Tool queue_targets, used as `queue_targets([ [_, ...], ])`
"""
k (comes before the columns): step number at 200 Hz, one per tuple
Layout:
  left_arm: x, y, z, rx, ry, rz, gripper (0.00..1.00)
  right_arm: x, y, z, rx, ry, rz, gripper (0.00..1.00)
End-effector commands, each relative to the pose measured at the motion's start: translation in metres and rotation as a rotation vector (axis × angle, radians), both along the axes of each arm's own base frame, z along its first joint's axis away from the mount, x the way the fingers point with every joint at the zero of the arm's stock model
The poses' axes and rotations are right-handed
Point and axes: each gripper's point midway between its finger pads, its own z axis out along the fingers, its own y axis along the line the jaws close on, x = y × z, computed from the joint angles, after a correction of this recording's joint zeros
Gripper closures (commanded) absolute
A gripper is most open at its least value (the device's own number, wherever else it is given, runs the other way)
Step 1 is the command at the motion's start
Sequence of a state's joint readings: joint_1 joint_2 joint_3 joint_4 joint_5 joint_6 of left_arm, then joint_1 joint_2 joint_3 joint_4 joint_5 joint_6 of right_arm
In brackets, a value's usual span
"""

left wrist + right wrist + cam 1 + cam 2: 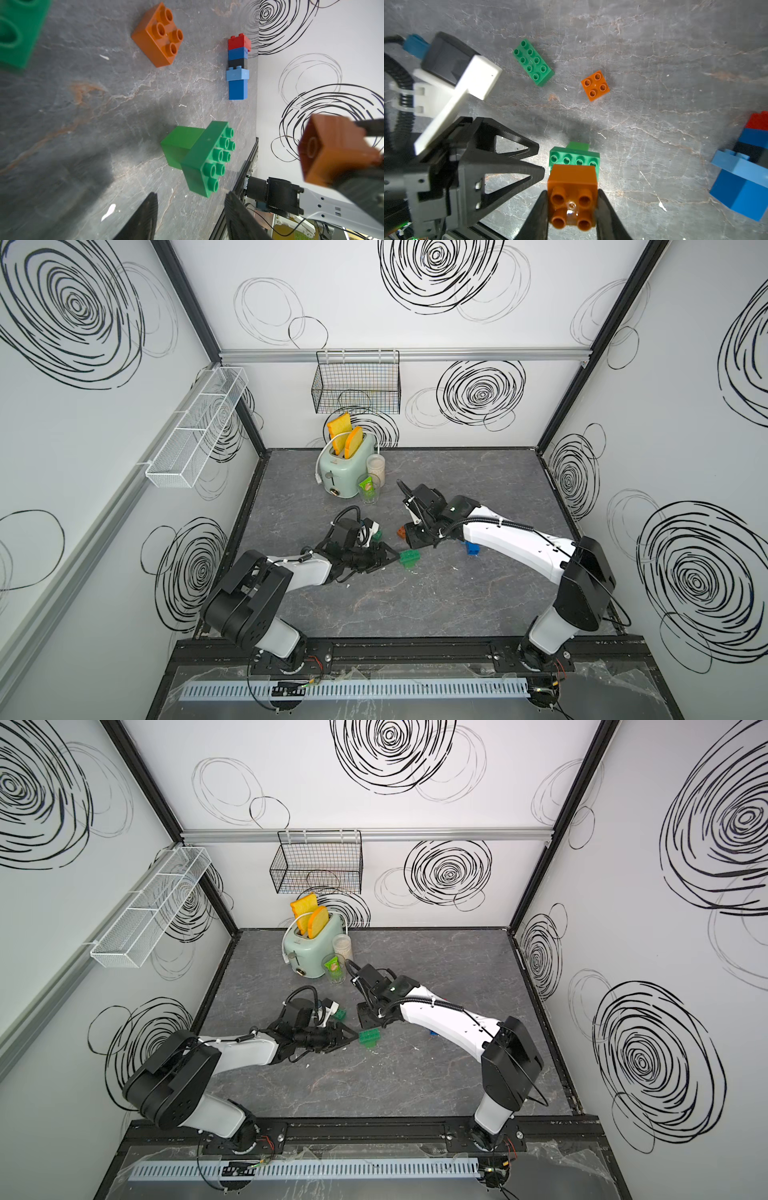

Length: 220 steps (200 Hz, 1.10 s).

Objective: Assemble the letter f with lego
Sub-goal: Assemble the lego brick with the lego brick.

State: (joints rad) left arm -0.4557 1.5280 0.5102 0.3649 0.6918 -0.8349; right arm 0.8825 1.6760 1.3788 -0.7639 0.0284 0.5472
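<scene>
Grey marbled tabletop [395, 614] between swirl-patterned walls [540, 302]: right end effector [572, 193] clamps an orange-brown brick [572, 180], left end effector [191, 194] stands parted.

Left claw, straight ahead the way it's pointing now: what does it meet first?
The green lego piece, lying just ahead of the left claw, in line with its open jaws. Nothing shows between them, though depth is unclear.

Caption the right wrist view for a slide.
Right claw grips an orange brick near the green T; left claw open alongside; green brick, second orange brick and stack lie loose.
</scene>
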Motion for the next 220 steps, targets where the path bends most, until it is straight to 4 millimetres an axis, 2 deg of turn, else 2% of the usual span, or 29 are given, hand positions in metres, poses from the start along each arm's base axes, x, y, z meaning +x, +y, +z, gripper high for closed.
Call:
queue_targets([
  [1,0.005,-0.002,0.0,-0.025,-0.001,0.004,0.45,-0.012,0.001,-0.008,-0.042,0.041,0.01,0.67],
  [43,0.006,-0.001,-0.003,-0.019,0.008,0.012,0.48,-0.018,0.005,-0.017,-0.049,0.055,0.021,0.67],
  [92,0.007,-0.001,-0.003,-0.023,0.012,0.014,0.49,-0.022,0.001,-0.034,-0.089,0.071,0.024,0.68],
  [220,0.009,0.001,-0.005,-0.024,0.017,0.02,0.49,-0.021,0.0,-0.05,-0.1,0.078,0.009,0.7],
])
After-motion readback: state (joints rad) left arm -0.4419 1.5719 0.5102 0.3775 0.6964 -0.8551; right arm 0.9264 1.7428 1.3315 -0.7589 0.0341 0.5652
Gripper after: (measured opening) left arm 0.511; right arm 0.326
